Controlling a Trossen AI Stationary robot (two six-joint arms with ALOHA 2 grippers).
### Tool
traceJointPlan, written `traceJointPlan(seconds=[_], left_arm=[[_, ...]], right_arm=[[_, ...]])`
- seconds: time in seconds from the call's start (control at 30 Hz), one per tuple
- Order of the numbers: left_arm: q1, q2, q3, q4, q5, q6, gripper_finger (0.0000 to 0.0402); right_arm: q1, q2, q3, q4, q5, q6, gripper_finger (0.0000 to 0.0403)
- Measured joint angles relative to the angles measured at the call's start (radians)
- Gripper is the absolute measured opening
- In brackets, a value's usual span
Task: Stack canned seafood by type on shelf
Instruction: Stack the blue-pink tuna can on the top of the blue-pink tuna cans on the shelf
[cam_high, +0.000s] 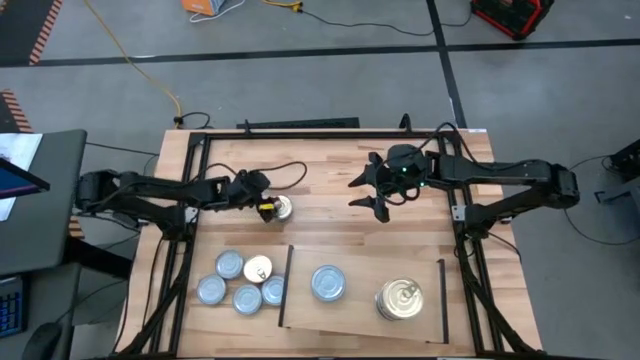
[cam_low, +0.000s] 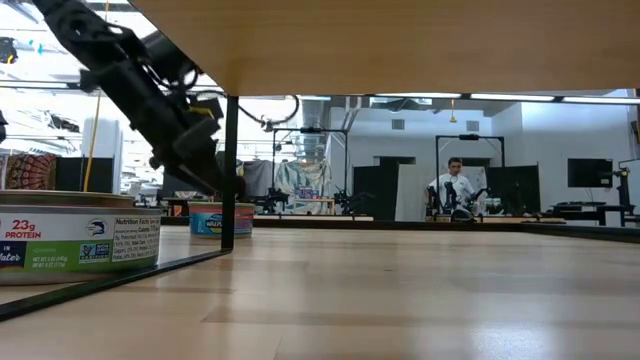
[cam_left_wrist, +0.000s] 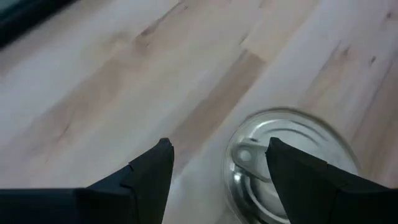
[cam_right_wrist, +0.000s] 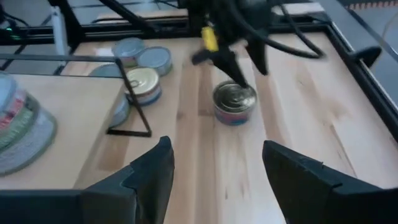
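Observation:
A lone tin (cam_high: 283, 207) with a silvery pull-tab lid (cam_left_wrist: 298, 140) stands on the tabletop, far from the shelf (cam_high: 365, 320). My left gripper (cam_high: 268, 208) is open and slants down over this tin (cam_right_wrist: 235, 101). One finger (cam_left_wrist: 311, 180) hangs over its lid and the other stands beside it. My right gripper (cam_high: 372, 188) hovers open above the table's far middle, holding nothing. On the shelf stand a blue-lidded stack (cam_high: 328, 283) and a gold-lidded stack (cam_high: 400, 299). Several more tins (cam_high: 240, 282) rest on the table left of the shelf. My left gripper comes at the lone tin slanting down from the table's left. One finger covers part of the lid's rim (cam_left_wrist: 273, 134) in the wrist view. Whether it touches the tin I cannot tell. The tin stands upright on the tabletop.
The shelf's black side strips (cam_high: 285, 287) (cam_high: 441, 300) stand near the stacks. A black frame (cam_high: 300, 133) runs round the table. Bare tabletop (cam_high: 330, 230) lies between the lone tin and the shelf. In the low view a person (cam_low: 455, 190) sits far behind the table.

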Motion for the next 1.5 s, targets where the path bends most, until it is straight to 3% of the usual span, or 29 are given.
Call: traceJointPlan(seconds=[0.23, 0.33, 0.47, 0.57, 0.63, 1.07, 1.27, 1.5], left_arm=[[0.146, 0.075, 0.0, 0.058, 0.208, 0.045, 0.0241], [0.2, 0.085, 0.0, 0.068, 0.274, 0.05, 0.0218], [0.258, 0.084, 0.0, 0.059, 0.382, 0.044, 0.0137], [0.283, 0.084, 0.002, 0.042, 0.413, 0.045, 0.0049], [0.297, 0.083, 0.002, 0.034, 0.421, 0.052, 0.0015], [0.367, 0.09, -0.007, -0.102, 0.395, 0.054, 0.0], [0.367, 0.086, 0.0, -0.083, 0.371, 0.075, 0.0], [0.361, 0.047, 0.07, -0.194, 0.345, 0.158, 0.0]], right_arm=[[0.019, -0.007, 0.0, 0.03, 0.0, 0.004, 0.0271], [0.019, -0.005, 0.0, 0.028, 0.0, 0.017, 0.0271], [0.019, -0.003, 0.0, 0.026, 0.0, 0.019, 0.0271], [0.016, -0.003, 0.0, 0.023, 0.0, 0.019, 0.0271], [0.015, -0.003, 0.0, 0.023, 0.0, 0.019, 0.0271], [0.023, -0.003, 0.001, 0.007, 0.0, 0.026, 0.0271], [0.024, -0.003, 0.001, 0.004, 0.0, 0.027, 0.0271], [0.024, -0.003, 0.001, 0.004, 0.0, 0.03, 0.0271]])
